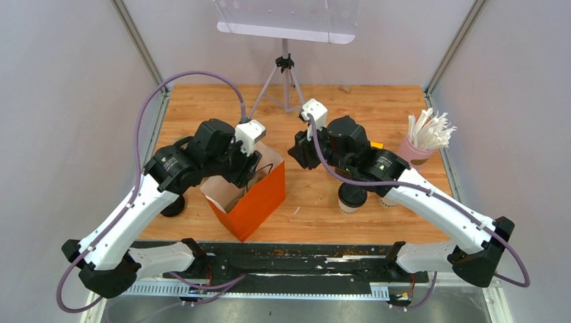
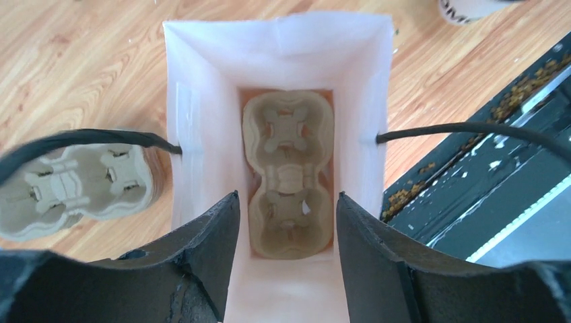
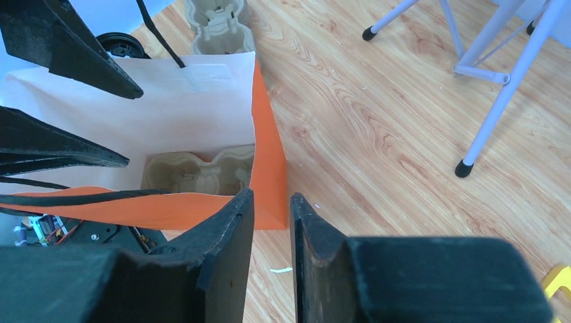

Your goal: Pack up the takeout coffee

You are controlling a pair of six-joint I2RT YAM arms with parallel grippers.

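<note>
An orange paper bag [image 1: 256,202] stood open on the wooden worktop [image 1: 377,108], near its front edge; a brown moulded pulp cup tray [image 2: 289,175] lay flat at the bag's bottom; the left tool [image 2: 286,208] hung over the bag's mouth, jaws spread wide and empty; the right tool [image 3: 271,198], just beside the bag, had its jaws parted by a narrow gap, gripping nothing; a small white paper cup with a black lid [image 1: 351,197] stood outside the bag, to its right, under the right arm; a pink cup of white straws [image 1: 421,145] stood near the right edge.
</note>
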